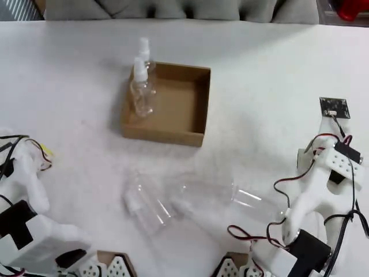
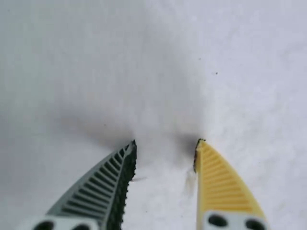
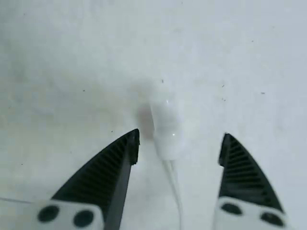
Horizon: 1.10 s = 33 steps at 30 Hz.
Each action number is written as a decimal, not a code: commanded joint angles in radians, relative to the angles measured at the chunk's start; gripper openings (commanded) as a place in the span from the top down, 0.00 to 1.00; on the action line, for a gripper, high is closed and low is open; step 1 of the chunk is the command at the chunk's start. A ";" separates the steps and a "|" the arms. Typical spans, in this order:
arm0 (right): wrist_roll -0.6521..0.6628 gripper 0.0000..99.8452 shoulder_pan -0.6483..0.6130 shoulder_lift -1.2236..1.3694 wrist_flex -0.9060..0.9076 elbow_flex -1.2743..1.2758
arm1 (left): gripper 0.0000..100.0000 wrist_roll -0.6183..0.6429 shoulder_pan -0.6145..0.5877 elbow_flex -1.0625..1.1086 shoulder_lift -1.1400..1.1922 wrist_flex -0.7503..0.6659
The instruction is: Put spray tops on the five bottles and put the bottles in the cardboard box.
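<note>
Bottles: two capped bottles (image 1: 142, 86) stand upright inside the cardboard box (image 1: 187, 124), against its left wall in the high view, one behind the other, each with a white spray top on. That part looks done.

Bare bottles (image 1: 147, 202) lie on their sides on the worktop (image 1: 69, 86) in front of the box, well apart from it. Probably three, but the clear outlines overlap, so the count is unsure. None of them shows a top.

Right gripper (image 3: 181, 134): fingers spread wide, holding nothing. It hangs low over a loose spray top (image 3: 165, 127) that lies flat on the worktop between them, its thin dip tube trailing back toward the wrist.

Left gripper (image 2: 166, 143): fingers released, nothing between them, tips close above bare worktop.

Judgement: roughly two of five finished. Left to do: cap each lying bottle, then stand it in the box. The loose top looks like the next pick.
</note>
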 commanded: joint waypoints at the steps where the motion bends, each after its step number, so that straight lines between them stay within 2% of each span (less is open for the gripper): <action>1: 0.017 0.70 0.007 -0.027 -0.021 -0.008 | 0.80 -0.011 0.028 0.003 -0.042 -0.012; 4: 0.063 0.73 -0.012 -0.033 0.061 -0.044 | 0.80 -0.011 0.028 0.003 -0.042 -0.012; 10: 0.060 0.92 -0.090 -0.107 0.377 -0.180 | 0.80 -0.011 0.028 0.003 -0.042 -0.012; 13: 0.060 0.97 -0.148 -0.174 0.490 -0.212 | 0.80 -0.011 0.028 0.003 -0.042 -0.012; 19: 0.060 0.97 -0.311 -0.361 0.687 -0.209 | 0.80 -0.012 0.028 0.003 -0.041 -0.014; 23: 0.060 0.97 -0.472 -0.460 0.774 -0.198 | 0.80 -0.012 0.028 0.003 -0.041 -0.014; 29: 0.069 0.83 -0.730 -0.526 0.760 -0.049 | 0.80 -0.012 0.028 0.003 -0.041 -0.014; 33: 0.080 0.84 -0.705 -0.538 0.759 -0.015 | 0.80 -0.012 0.028 0.003 -0.041 -0.015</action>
